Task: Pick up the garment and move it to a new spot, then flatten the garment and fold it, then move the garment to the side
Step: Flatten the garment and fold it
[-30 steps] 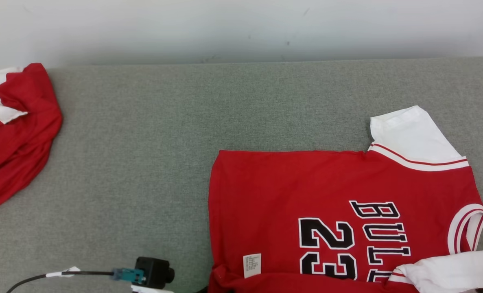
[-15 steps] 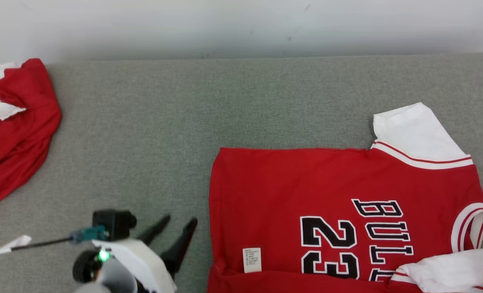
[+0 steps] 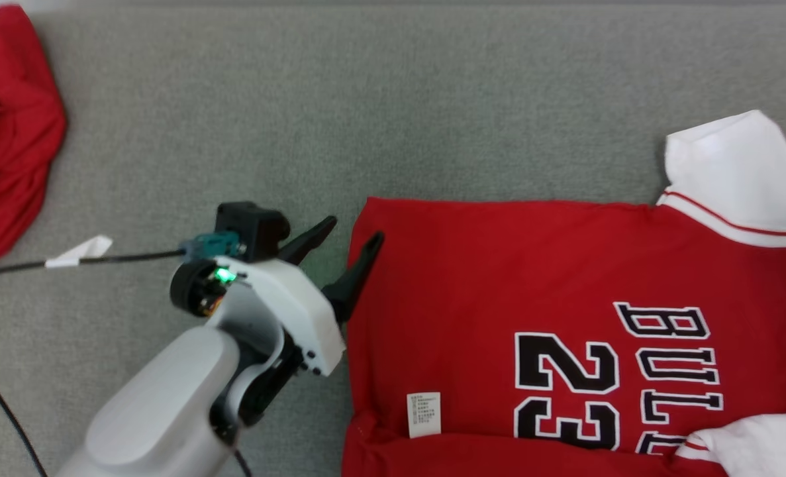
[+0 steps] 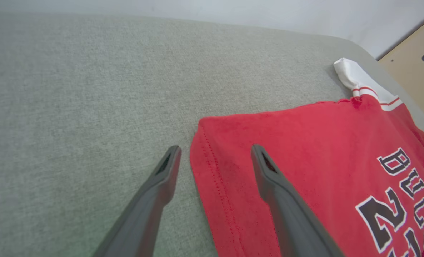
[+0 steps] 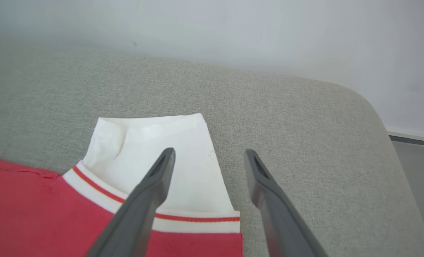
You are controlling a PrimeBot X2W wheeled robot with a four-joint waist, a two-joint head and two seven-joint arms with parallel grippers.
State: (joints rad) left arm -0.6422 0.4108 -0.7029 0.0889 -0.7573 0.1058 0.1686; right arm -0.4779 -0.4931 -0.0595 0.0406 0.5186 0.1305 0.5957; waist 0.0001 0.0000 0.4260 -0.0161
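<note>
The red jersey (image 3: 498, 278) lies flat, print up, on the near right of the grey bench (image 3: 432, 99), with a white label (image 3: 424, 415) by its near edge. The left gripper (image 3: 354, 230) is spread wide and empty, straddling the jersey's far left corner: one finger over cloth, one over bench. Farther right, the right gripper (image 5: 209, 151) hangs over the white sleeve (image 5: 144, 142), fingers apart. Another red garment (image 3: 8, 119) lies far left.

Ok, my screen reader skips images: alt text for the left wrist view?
The open left gripper has one finger over the hem corner of a red jersey and one over the grey fabric surface. Black lettering shows at right.
</note>
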